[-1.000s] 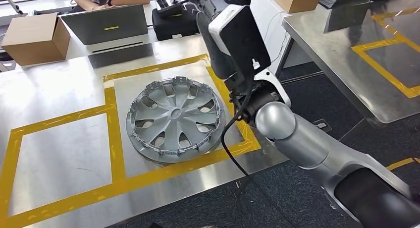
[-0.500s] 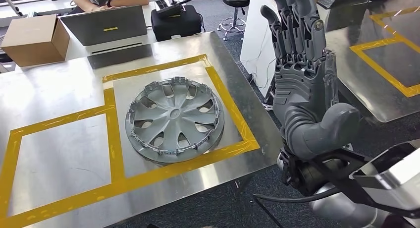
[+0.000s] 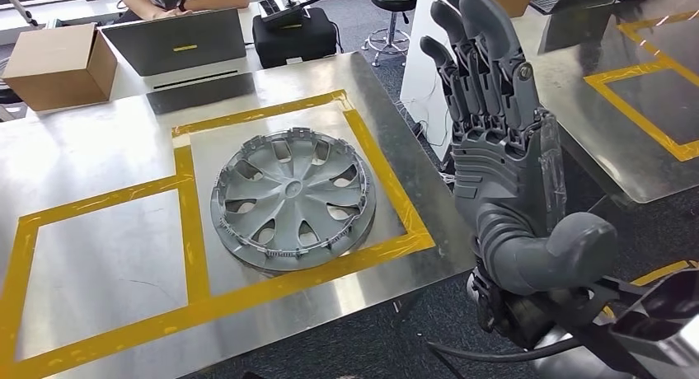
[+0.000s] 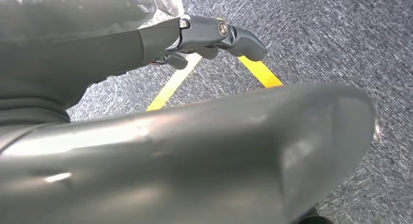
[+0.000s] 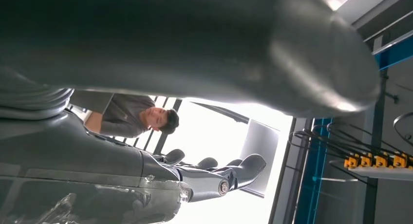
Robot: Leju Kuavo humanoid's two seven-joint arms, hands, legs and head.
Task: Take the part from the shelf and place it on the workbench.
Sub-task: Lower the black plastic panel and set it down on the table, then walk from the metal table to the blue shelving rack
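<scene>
My right robot hand has risen, fingers apart, empty; part lies left on worktop; placement apparently done.

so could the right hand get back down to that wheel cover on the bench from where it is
Probably yes. The right hand is raised, open and holding nothing, off the bench's right edge. The wheel cover lies flat inside the yellow tape square with nothing on it or between them.

matt grey plastic part, brushed metal workbench
</scene>
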